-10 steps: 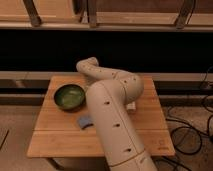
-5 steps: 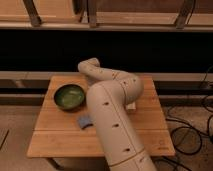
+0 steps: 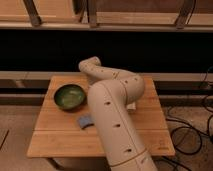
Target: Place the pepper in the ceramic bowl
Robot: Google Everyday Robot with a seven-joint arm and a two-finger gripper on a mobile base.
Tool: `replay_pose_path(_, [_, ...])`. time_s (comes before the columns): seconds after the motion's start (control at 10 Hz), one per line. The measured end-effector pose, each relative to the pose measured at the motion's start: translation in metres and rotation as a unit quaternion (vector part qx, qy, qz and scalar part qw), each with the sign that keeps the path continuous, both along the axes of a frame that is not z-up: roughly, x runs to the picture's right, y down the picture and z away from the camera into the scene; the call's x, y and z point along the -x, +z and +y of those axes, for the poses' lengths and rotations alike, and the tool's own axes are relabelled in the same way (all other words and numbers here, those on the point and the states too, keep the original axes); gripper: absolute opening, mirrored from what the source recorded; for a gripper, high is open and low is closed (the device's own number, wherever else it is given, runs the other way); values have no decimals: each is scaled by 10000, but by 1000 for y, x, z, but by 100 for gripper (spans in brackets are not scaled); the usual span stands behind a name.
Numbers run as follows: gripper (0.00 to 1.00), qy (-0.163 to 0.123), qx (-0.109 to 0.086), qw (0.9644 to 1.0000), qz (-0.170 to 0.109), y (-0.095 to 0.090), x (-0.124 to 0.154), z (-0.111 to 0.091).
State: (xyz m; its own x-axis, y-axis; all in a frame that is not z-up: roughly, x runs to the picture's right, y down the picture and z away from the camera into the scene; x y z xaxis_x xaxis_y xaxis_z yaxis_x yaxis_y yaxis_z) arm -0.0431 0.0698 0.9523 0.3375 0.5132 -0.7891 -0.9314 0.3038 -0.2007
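Observation:
The ceramic bowl (image 3: 70, 96) is round, glossy green and looks empty. It sits on the left part of the wooden table (image 3: 55, 137). My big white arm (image 3: 116, 107) folds over the middle of the table, just right of the bowl. My gripper is hidden behind the arm, somewhere over the table's middle. The pepper is not in sight.
A small blue-grey object (image 3: 85, 121) pokes out from under the arm's left side, in front of the bowl. A pale thing (image 3: 131, 106) shows at the arm's right edge. A dark shelf opening runs behind the table. Cables (image 3: 192, 127) lie on the floor at right.

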Motion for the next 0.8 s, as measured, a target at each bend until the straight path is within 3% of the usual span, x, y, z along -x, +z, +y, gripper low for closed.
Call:
replay_pose_path(0.1, [0,-10,-142,9999,-6,-5,1,-13])
replay_pose_path(0.2, [0,-93,-453,9989,-49,-17,5,-41])
replay_pose_path(0.5, [0,-524,-1244,9897,-470,-55,48,-106])
replay_pose_path(0.6, [0,-760,-1455,9833,-789,-72,81,-118])
replay_pose_path(0.8, [0,-995,-1497,9741,-1370,-95,136,-107])
